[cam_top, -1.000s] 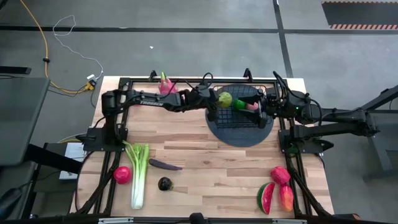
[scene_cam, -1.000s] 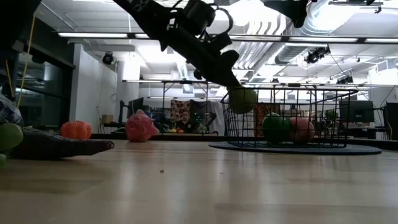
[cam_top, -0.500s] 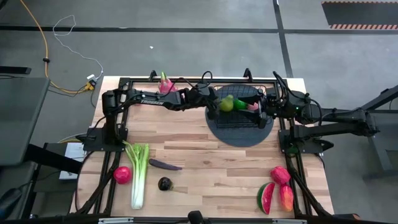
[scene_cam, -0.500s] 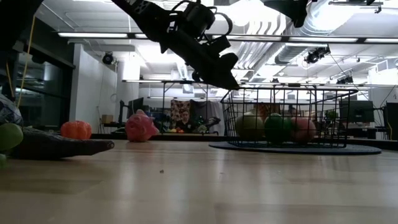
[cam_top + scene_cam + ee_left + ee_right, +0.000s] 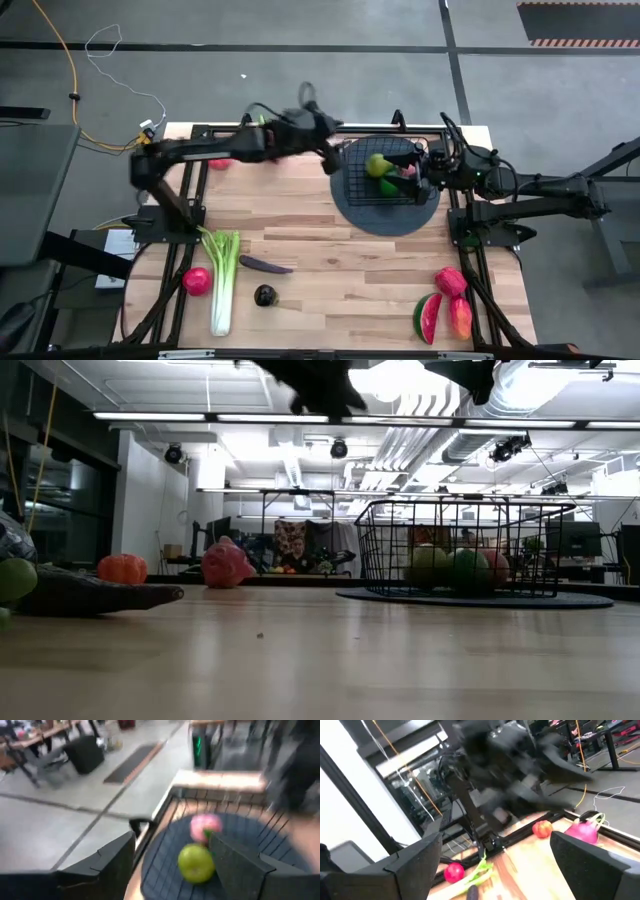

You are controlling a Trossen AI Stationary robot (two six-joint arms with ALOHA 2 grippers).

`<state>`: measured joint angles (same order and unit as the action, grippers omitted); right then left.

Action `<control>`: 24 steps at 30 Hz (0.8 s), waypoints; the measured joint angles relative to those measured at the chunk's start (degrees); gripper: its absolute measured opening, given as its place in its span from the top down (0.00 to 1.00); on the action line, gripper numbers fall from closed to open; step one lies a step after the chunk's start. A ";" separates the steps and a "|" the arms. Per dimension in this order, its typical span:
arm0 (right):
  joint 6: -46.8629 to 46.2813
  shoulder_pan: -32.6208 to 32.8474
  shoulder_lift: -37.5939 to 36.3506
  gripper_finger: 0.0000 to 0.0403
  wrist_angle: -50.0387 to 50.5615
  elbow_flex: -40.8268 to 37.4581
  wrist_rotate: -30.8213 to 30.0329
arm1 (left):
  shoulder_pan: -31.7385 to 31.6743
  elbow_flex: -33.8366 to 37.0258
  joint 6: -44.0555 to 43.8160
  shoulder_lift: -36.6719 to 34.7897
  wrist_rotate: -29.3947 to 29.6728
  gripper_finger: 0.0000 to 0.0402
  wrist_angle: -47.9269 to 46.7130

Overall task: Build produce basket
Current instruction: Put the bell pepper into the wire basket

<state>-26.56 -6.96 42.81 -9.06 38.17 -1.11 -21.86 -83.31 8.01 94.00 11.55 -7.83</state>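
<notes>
Left gripper (image 5: 330,155) hangs above the table just outside the nine o'clock rim of the wire basket (image 5: 352,185), fingers (image 5: 112,865) partly open with nothing between them. Right gripper (image 5: 432,170) sits at the basket's three o'clock side; its fingers (image 5: 415,865) are likewise parted and empty.

Basket stands on a dark round mat (image 5: 385,215) toward the table's one o'clock area. Inside it lie a yellow-green apple (image 5: 376,164), a darker green fruit (image 5: 388,186) touching it, and a pink fruit (image 5: 408,173) beside them on the three o'clock side. Low view shows all three resting on the basket floor (image 5: 455,570).

Remaining produce is on the wooden table (image 5: 330,250):
- celery stalk (image 5: 224,280), red round fruit (image 5: 196,281), eggplant (image 5: 264,265) and dark round fruit (image 5: 264,295) toward seven o'clock;
- watermelon slice (image 5: 427,317), a pink-red fruit (image 5: 450,281) and mango (image 5: 461,318) toward five o'clock;
- a pink item (image 5: 216,163) at eleven o'clock, partly hidden under the left arm.
</notes>
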 joint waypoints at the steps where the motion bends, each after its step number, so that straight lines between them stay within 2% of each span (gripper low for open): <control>1: -0.25 0.00 -0.02 0.10 -0.03 0.00 0.00 | -0.28 0.40 -1.77 -2.31 -1.87 0.39 -1.14; 6: -0.11 0.00 -0.02 0.10 0.09 0.00 0.01 | -0.11 6.50 -11.52 -14.84 -12.49 0.40 -2.80; 10: 0.71 0.00 0.00 0.10 0.15 0.00 0.01 | 3.87 16.93 -15.92 -26.62 -13.64 0.40 2.26; 14: 3.30 0.00 0.00 0.10 0.15 0.00 0.05 | 10.01 28.84 -19.90 -38.17 -7.93 0.40 9.70; 19: 4.12 0.00 -0.01 0.10 0.14 0.00 0.42 | 18.56 39.11 -25.26 -50.74 6.92 0.40 10.70; 21: 4.63 0.00 0.00 0.10 0.13 0.00 1.03 | 20.81 41.42 -25.92 -54.82 8.97 0.40 10.07; 24: 5.20 0.00 0.00 0.10 -0.02 0.00 1.56 | 22.69 43.23 -25.48 -59.26 7.60 0.40 10.13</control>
<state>-21.37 -6.96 42.80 -9.08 38.17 0.45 0.82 -40.08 -17.48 34.74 19.15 2.31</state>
